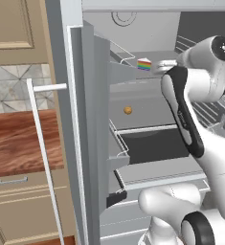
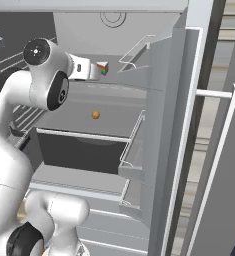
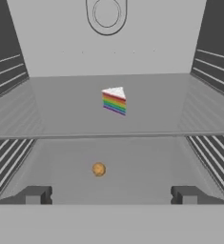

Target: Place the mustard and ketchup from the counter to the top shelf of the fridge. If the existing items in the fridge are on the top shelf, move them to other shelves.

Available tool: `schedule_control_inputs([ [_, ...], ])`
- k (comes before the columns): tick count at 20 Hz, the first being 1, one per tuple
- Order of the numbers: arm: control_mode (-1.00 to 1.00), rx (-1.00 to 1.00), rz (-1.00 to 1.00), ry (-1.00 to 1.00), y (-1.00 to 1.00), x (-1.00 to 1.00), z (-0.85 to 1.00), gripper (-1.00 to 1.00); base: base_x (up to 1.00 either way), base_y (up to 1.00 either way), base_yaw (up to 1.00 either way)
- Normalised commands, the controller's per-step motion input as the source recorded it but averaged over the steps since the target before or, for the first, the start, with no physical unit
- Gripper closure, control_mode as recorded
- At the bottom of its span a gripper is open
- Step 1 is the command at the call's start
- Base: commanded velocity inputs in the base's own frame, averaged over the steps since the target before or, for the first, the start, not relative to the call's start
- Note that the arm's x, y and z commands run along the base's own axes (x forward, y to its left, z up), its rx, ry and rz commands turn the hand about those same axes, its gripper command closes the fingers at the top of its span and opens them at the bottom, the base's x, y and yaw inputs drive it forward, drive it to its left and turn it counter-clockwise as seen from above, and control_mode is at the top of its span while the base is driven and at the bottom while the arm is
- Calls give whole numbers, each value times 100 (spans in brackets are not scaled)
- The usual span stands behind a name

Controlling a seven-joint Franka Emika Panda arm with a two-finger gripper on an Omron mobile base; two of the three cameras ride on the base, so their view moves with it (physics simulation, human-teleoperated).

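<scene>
While the gripper (image 3: 111,195) gapes empty before the fridge (image 1: 92,143), the cake wedge (image 3: 114,100) sits mid top shelf (image 3: 61,107), the orange ball (image 3: 98,169) below it; a high approach could topple the wedge backward.

cake wedge (image 3: 114,100) on top shelf (image 3: 61,105), orange ball (image 3: 98,169) below

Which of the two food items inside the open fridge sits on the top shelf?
The rainbow-striped cake wedge with white icing sits on the top shelf. The small orange ball lies on the shelf below it.
</scene>
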Motion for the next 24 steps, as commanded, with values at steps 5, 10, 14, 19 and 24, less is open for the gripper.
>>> schedule_control_inputs([
  [5, -100, 0, 0, 2, -11, 62, -6, -100, 0, 0, 0],
  [10, -100, 0, 0, 7, -1, 71, -26, -100, 0, 0, 0],
  [14, -100, 0, 0, 3, 0, 73, -22, -100, 0, 0, 0],
  [19, -100, 0, 0, 1, 0, 76, -9, -100, 0, 0, 0],
  [24, -100, 0, 0, 1, -1, 66, -10, -100, 0, 0, 0],
])
